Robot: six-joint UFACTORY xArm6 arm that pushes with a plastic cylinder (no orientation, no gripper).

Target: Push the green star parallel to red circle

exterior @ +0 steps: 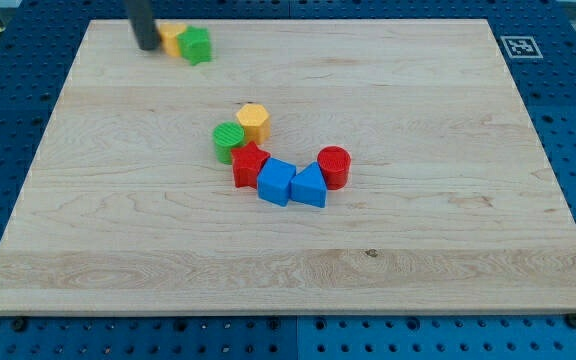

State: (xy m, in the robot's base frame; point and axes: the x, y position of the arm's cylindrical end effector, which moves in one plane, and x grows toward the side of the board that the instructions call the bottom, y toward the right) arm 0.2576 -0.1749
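Note:
The green star (196, 45) lies near the view's top left, touching a yellow block (172, 38) on its left. My tip (149, 46) rests on the board just left of the yellow block, touching or nearly touching it. The red circle (334, 166) sits near the board's middle, at the right end of a cluster, far below and to the right of the green star.
The cluster holds a yellow hexagon (254, 121), a green circle (229, 141), a red star (249, 163), a blue cube (276, 182) and a blue triangle (308, 186) that touches the red circle. The wooden board (448, 260) lies on a blue perforated table.

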